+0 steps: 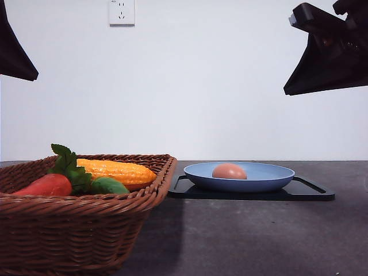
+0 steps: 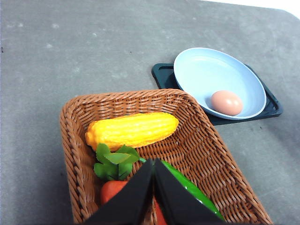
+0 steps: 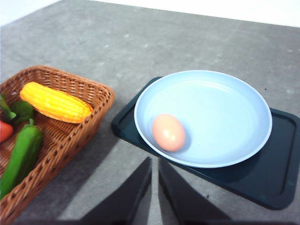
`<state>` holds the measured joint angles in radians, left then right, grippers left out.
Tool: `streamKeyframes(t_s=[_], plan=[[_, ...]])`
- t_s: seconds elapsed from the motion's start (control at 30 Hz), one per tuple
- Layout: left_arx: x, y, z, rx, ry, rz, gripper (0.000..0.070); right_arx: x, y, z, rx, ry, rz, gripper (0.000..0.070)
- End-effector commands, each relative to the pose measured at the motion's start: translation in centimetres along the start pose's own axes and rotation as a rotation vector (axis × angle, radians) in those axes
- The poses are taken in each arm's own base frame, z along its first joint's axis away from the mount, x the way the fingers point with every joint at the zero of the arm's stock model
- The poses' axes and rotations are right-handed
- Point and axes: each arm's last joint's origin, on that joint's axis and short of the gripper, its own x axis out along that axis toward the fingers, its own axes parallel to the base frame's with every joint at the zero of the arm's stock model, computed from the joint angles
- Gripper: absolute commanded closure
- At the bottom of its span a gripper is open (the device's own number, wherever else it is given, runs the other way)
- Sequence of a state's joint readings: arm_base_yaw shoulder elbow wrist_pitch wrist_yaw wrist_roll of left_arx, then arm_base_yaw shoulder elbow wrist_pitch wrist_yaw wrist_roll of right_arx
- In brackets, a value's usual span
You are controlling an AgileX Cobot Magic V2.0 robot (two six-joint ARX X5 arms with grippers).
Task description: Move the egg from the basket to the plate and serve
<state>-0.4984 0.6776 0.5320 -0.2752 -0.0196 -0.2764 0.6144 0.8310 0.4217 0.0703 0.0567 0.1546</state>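
The pinkish-brown egg [image 1: 229, 171] lies inside the light-blue plate [image 1: 270, 178], toward the side nearest the basket [image 1: 75, 230]. The same egg [image 3: 168, 132] rests in the plate [image 3: 225, 108] just beyond my right gripper [image 3: 155, 161], which hovers well above it with its fingers shut and nothing held. My left gripper [image 2: 153, 161] is shut and empty, hanging over the wicker basket [image 2: 197, 140]. From there the egg [image 2: 226, 102] and plate [image 2: 206, 70] lie further off.
The plate stands on a flat black tray [image 1: 310, 192] on the grey table. In the basket lie a yellow corn cob [image 1: 118, 171], a red carrot [image 1: 46, 185] with green leaves and a green vegetable [image 1: 109, 186]. A wall outlet [image 1: 121, 11] is behind.
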Motion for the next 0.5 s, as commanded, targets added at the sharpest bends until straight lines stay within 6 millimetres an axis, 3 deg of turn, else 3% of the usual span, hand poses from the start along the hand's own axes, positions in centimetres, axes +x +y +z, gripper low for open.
streamKeyframes(t_s=[0.0,0.3,0.47], plan=[[-0.1,-0.2,0.5,-0.003,-0.021,-0.012,0.0700,0.0,0.1,0.4,0.011,-0.018,0.003,0.0700],[-0.4,-0.2,0.5,-0.003,-0.029,-0.015,0.0700,0.0,0.1,0.4,0.011,-0.018,0.003,0.0700],[-3.5,0.0,0.5,0.065,-0.122,-0.023,0.0700,0.0,0.1,0.4,0.011,-0.018,0.003,0.0700]])
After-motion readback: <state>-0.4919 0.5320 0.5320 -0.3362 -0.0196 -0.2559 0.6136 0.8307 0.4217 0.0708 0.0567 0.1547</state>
